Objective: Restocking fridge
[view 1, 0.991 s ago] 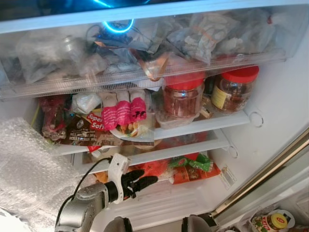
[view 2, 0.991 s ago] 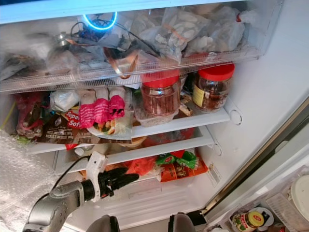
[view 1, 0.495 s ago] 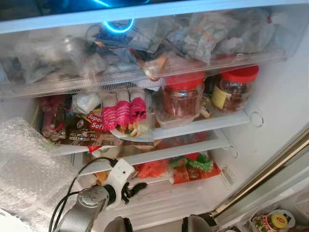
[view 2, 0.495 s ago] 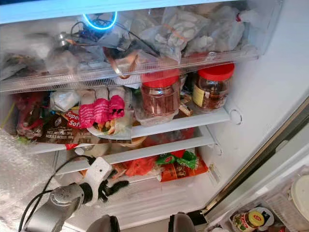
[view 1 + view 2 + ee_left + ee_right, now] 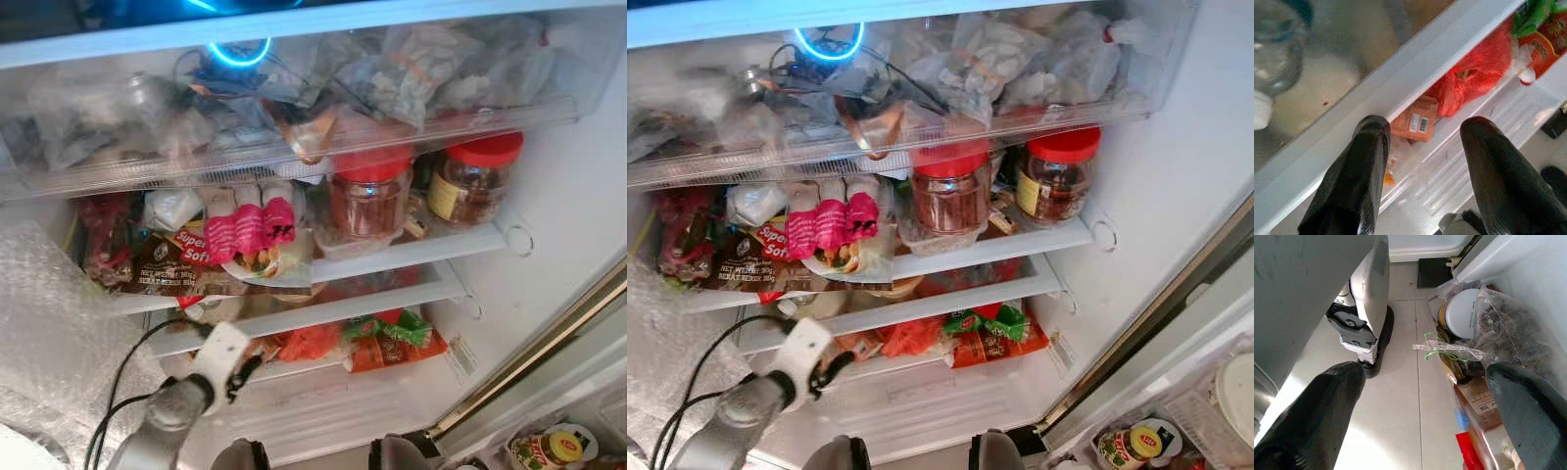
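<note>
Left wrist view: the left gripper [image 5: 1422,147], fingers apart and empty, is aimed at an orange packet [image 5: 1414,125] on the fridge's bottom shelf [image 5: 323,392], red bag [image 5: 1476,73] at two o'clock, while the right gripper [image 5: 1420,406] is spread over groceries already in the fridge door's shelf.

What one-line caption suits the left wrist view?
Open left gripper faces the white fridge shelf, an orange packet beyond.
</note>
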Robot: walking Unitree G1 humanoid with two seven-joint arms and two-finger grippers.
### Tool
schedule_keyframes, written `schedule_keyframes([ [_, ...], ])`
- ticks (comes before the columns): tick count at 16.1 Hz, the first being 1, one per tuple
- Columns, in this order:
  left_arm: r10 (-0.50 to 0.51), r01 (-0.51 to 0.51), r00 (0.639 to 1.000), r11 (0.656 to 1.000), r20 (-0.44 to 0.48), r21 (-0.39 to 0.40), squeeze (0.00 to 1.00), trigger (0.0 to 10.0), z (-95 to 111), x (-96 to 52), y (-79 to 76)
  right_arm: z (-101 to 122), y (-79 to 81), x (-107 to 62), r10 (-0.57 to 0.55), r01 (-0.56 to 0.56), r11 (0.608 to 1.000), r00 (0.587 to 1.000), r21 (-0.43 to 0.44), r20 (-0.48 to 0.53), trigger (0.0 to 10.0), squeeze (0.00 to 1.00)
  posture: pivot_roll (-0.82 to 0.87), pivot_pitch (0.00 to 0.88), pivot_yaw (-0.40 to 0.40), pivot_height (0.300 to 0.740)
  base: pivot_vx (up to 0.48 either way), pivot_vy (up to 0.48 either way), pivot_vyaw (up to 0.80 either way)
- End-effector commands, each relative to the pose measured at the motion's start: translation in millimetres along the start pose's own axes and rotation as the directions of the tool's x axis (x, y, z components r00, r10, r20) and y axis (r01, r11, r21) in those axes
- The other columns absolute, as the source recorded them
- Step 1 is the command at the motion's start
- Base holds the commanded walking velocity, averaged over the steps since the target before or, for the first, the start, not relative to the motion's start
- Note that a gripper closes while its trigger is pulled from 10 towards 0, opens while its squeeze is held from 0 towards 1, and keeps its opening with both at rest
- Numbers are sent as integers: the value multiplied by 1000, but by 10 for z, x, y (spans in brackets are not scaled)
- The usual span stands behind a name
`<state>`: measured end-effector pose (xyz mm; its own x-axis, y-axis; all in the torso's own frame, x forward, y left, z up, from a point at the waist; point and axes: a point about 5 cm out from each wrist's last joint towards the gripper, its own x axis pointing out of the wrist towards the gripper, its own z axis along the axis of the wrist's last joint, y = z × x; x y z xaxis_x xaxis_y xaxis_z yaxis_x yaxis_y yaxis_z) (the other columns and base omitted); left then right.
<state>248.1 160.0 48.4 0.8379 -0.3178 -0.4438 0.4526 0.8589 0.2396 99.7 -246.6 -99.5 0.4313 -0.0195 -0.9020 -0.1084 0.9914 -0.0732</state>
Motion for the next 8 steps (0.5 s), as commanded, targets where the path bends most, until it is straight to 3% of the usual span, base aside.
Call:
schedule_keyframes([
  [1,27,-28,999,997,-19,-76,0,10000,-114,-30,43,-31,-13,-9,-6,6,1000,1000,-1,-12,10000,0,-163,66,32,650,0,0,0],
  [5,-148,111,979,964,-141,-244,0,10000,-435,-146,-79,-51,0,-11,0,0,1000,1000,-7,-20,10000,0,-153,59,36,650,0,0,0],
  [8,-183,126,962,956,-201,-264,0,10000,-615,-224,-77,-54,9,-10,5,-5,1000,1000,-10,-20,10000,0,-154,54,40,650,0,0,0],
])
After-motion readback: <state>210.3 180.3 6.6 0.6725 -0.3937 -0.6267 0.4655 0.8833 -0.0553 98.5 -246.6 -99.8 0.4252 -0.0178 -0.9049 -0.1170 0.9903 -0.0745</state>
